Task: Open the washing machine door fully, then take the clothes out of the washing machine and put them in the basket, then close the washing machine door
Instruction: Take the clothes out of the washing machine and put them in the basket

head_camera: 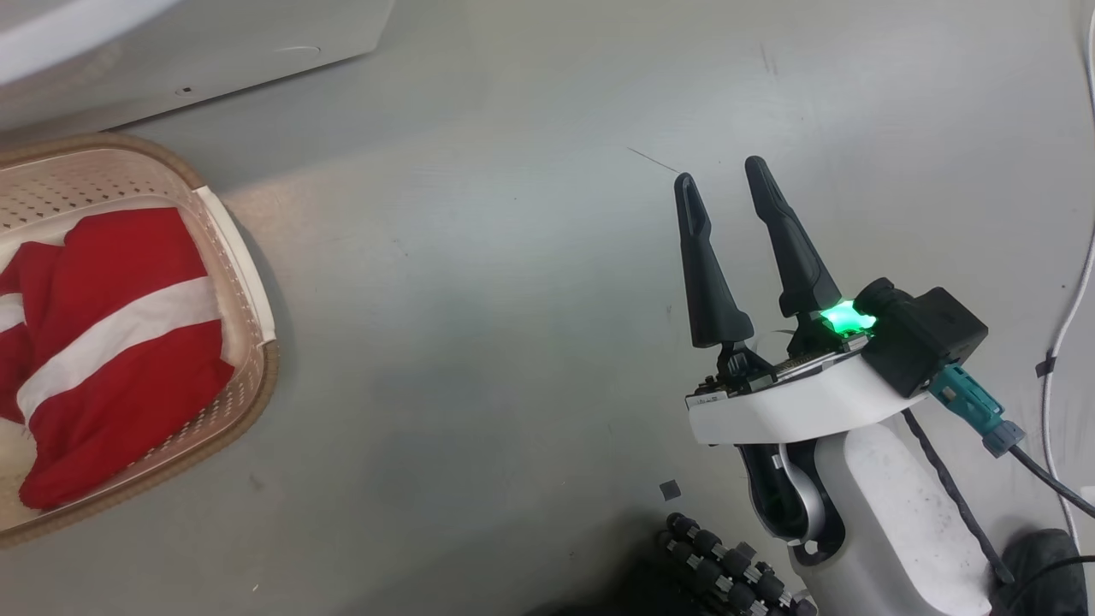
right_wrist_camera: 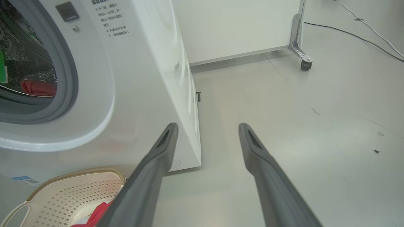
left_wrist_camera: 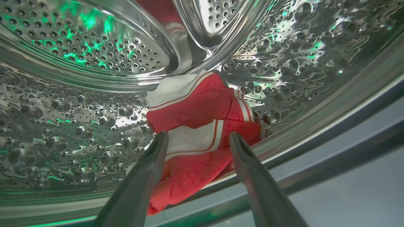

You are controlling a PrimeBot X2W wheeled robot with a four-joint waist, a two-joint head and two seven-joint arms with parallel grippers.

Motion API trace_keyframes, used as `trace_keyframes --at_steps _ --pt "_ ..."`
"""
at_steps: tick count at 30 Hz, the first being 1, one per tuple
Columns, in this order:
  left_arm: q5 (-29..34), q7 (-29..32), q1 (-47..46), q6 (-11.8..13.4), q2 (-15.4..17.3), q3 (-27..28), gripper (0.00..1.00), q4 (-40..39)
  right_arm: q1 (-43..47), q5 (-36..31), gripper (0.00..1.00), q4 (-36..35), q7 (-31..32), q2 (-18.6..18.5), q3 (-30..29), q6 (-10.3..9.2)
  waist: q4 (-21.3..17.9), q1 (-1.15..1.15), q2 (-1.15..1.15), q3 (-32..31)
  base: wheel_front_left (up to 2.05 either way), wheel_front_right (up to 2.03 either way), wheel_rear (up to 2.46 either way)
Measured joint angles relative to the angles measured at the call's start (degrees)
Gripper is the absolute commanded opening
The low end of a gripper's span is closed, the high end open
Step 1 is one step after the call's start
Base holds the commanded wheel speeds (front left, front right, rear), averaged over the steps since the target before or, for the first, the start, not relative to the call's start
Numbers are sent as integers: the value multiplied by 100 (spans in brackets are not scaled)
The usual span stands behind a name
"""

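- While the washing machine [right_wrist_camera: 126, 78] stands with its round mouth uncovered, its steel drum [left_wrist_camera: 79, 110] holds work left to do. One machine, one drum.
- One basket [head_camera: 248, 282] sits on the floor at the foot of the machine's front, just below the mouth.
- Two red garments with white stripes, counted across the views:
  - One red-and-white garment [left_wrist_camera: 202, 126] lies inside the machine, on the drum's low wall close to the lip. It is bunched, and its long axis runs from the back of the drum out toward the mouth.
  - A second garment [head_camera: 111, 342] lies crumpled in the basket outside the machine.
- Two hands:
  - The left hand [left_wrist_camera: 199, 136] is inside the machine's drum, released, with its fingers spread wide. The garment lies straight ahead of it, and its white stripe shows in the gap between the two fingertips. Whether the fingers touch the cloth I cannot tell.
  - The right hand [head_camera: 721, 171] hangs outside the machine, off its front corner above bare floor. It is released and carries nothing.
- The left hand is by far the nearer. As I judge it, the coming move needs only a short push forward along the garment's length, then a pinch.
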Motion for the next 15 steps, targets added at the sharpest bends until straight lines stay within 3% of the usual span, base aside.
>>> trace_keyframes --at_steps 15 --pt "278 961 -238 -51 372 -210 100 667 -60 109 100 11 0 2 89 -41 -189 0 0 97 0 0 0"
